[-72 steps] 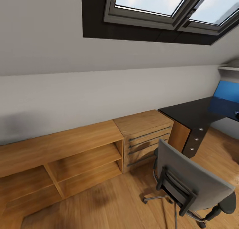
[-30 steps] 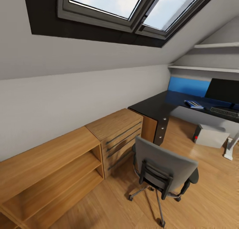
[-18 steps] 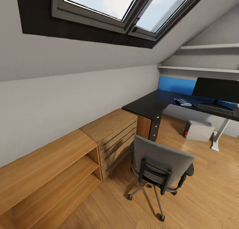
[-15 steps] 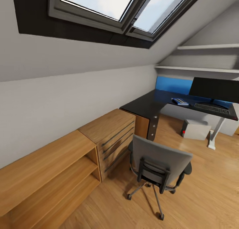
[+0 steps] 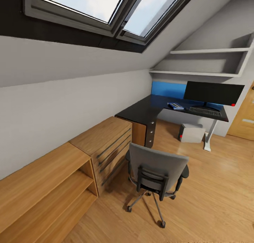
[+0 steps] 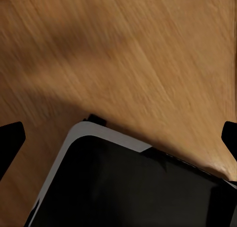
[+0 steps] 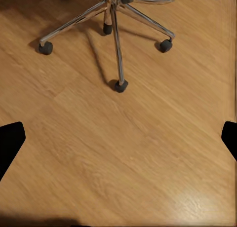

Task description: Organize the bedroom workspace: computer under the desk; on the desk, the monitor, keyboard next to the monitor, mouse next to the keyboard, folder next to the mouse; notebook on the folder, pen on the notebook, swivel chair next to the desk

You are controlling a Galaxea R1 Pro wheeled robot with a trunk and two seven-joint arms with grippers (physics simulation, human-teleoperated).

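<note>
Desk (image 5: 141, 110) sits right of centre in the head view, its drawer unit (image 5: 150, 133) at the near end. On its far wing: monitor (image 5: 213, 92) upright at the right, keyboard (image 5: 205, 111) just in front of its base, folder (image 5: 175, 106) flat to the left of the keyboard with something small and dark on top, likely the notebook; too small to confirm, and you cannot make out a pen or a mouse at this range. Computer (image 5: 192, 133) stands on the floor under the far wing. So you can log computer, monitor, keyboard and folder as apparently placed; mouse, notebook and pen stay unverified. Chair (image 5: 156, 169) is lower centre, back toward you, apart from the desk with open floor between it and the drawer unit; judged the main step left is moving it beside the desk. Right wrist view: chair's chrome base (image 7: 114, 19) and casters in the upper part of the frame, wood floor (image 7: 128, 153) below. Right claw (image 7: 118, 138): finger tips at the two frame edges, spread wide, nothing held. Left claw (image 6: 118, 138): likewise spread, empty, over floor and a dark panel (image 6: 133, 187) with a pale rim, probably your own base. Wooden chest (image 5: 106, 139) and low shelf (image 5: 42, 186) at lower left are not task items.
</note>
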